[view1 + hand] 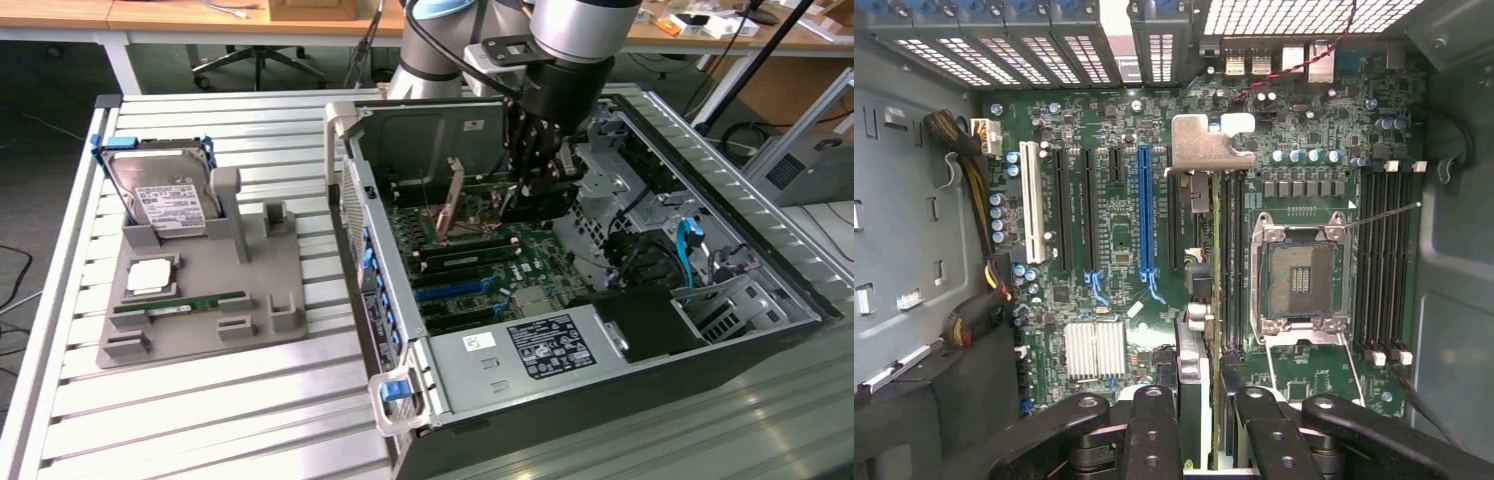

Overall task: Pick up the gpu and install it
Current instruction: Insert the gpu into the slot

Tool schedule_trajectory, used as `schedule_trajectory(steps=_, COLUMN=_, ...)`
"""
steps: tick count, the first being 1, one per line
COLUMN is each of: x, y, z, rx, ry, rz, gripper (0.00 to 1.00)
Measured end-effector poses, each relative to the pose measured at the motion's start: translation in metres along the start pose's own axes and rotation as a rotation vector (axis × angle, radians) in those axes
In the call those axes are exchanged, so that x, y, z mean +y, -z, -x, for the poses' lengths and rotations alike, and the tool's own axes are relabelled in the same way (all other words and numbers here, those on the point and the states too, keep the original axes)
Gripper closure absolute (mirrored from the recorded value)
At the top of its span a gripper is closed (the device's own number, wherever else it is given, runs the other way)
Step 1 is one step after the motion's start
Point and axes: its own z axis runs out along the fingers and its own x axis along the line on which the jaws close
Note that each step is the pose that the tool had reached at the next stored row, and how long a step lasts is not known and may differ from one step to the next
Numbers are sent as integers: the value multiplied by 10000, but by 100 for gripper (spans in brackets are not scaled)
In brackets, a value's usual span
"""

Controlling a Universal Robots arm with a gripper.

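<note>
A slatted metal counter (200,400) carries an open computer case (350,200) and a grey tray (274,315) holding a hard drive (160,195). Inside the case, the tool (1204,430) grips the gpu (1212,140) edge-down over the motherboard (1104,230), case walls close around.

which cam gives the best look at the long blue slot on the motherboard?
Wrist view. It looks straight down on the blue slot, showing its full length uncovered between black slots. The exterior view catches it at a slant, as a short blue strip low on the motherboard, with little detail.
</note>
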Motion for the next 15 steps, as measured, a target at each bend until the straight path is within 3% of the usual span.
schedule_trajectory(steps=15, x=-1, y=-1, z=-40, rx=44, ry=2, rz=-1, gripper=73)
